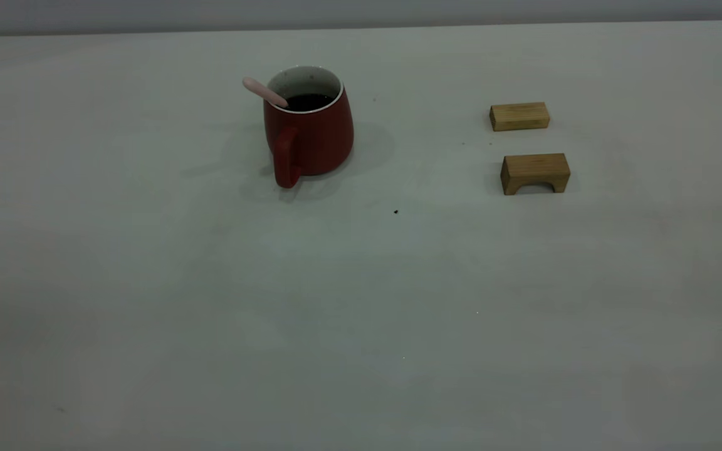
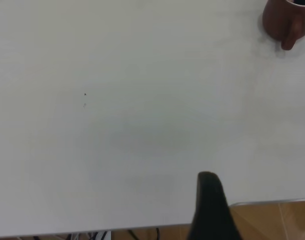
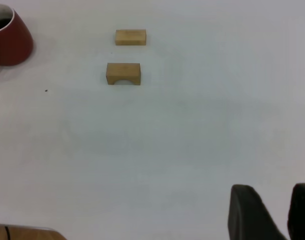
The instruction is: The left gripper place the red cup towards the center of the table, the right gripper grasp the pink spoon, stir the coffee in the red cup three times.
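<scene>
The red cup (image 1: 311,138) stands on the table (image 1: 361,300) left of centre toward the back, its handle facing the camera. Dark coffee (image 1: 308,101) fills it. The pink spoon (image 1: 264,92) leans in the cup, handle sticking out over the left rim. No gripper appears in the exterior view. The left gripper (image 2: 267,205) hangs near the table's edge, far from the cup (image 2: 285,22); one black finger (image 2: 208,200) shows with nothing beside it. The right gripper (image 3: 275,192) is far from the cup (image 3: 10,37), with bare table showing between its two fingers.
Two tan wooden blocks lie right of the cup: a flat one (image 1: 519,116) behind and an arched one (image 1: 535,173) in front, also seen as the flat block (image 3: 130,37) and arched block (image 3: 123,73). The table's near edge (image 2: 142,227) borders brown floor.
</scene>
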